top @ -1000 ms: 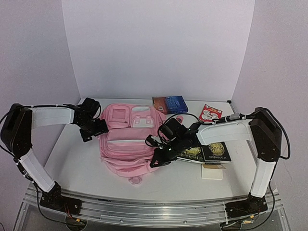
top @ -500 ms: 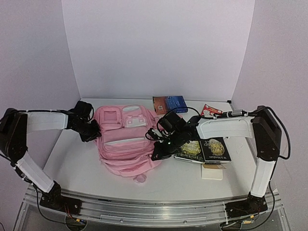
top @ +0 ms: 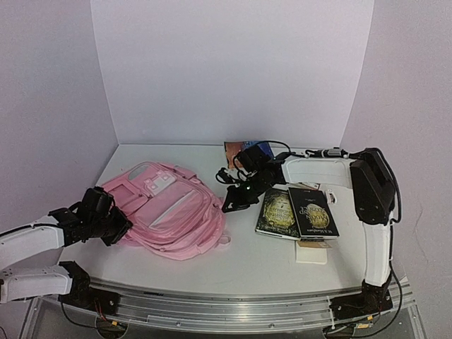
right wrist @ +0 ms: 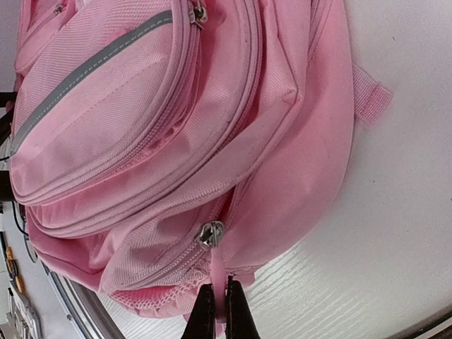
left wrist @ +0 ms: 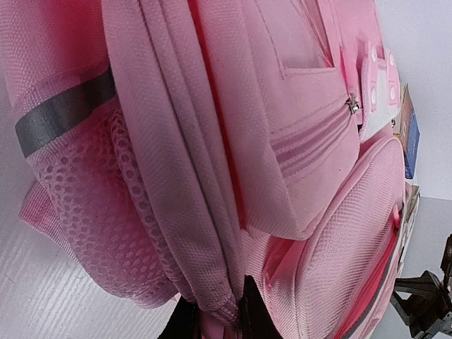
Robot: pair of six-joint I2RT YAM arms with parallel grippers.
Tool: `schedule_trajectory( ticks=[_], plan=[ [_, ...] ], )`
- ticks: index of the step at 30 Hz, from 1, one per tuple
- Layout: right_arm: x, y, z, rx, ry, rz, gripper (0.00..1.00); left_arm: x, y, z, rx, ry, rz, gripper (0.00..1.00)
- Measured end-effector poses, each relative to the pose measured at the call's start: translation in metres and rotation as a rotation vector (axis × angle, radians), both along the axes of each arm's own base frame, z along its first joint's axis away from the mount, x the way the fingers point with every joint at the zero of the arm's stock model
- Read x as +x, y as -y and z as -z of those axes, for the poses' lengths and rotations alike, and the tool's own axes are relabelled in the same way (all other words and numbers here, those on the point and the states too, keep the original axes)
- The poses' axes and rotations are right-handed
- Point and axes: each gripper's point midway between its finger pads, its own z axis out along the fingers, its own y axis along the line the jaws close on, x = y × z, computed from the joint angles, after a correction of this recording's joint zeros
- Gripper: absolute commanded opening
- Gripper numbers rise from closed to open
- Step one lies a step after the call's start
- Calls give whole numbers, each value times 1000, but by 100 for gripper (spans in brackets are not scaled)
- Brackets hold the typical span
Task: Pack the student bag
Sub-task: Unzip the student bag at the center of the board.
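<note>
**Fingers (left wrist: 253,318) clamped on the student bag (top: 173,215), both arms**

Nearest: left gripper (left wrist: 219,321), low over the near-left of the table (top: 268,265), jaws narrow with a fold of the bag's side seam pinched between them, just beside the mesh pocket (left wrist: 92,212). Bag lies flat, front up, left of centre. Long axis diagonal: the end with the small loop (top: 224,240) points near-right, the end with the white patches (top: 159,182) points far-left. Look: pink woven fabric, soft and slumped, stacked front zip pockets, grey reflective strip (right wrist: 92,67) across one pocket. Right gripper (right wrist: 220,318) at the bag's right edge, jaws all but closed on a pink zip pull (right wrist: 217,268); its metal slider sits just above the jaws in the wrist view. Right of the bag and apart from it: two dark books (top: 279,212) side by side, touching. Farthest: blue and orange-brown book near the back wall.
</note>
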Motion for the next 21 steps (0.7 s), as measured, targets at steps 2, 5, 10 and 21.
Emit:
schedule_trajectory(
  ticks=[2, 5, 10, 21],
  plan=[
    [4, 2, 6, -11, -5, -8, 0, -4, 11, 2, 5, 0, 14, 27],
    [12, 7, 14, -30, -6, -6, 0, -12, 30, 3, 38, -22, 62, 61],
    [31, 21, 18, -39, 7, 18, 0, -23, 68, -23, 135, -39, 184, 98],
    [38, 26, 17, -28, 12, 13, 0, -40, 149, -73, 542, -6, 710, 99]
  ],
)
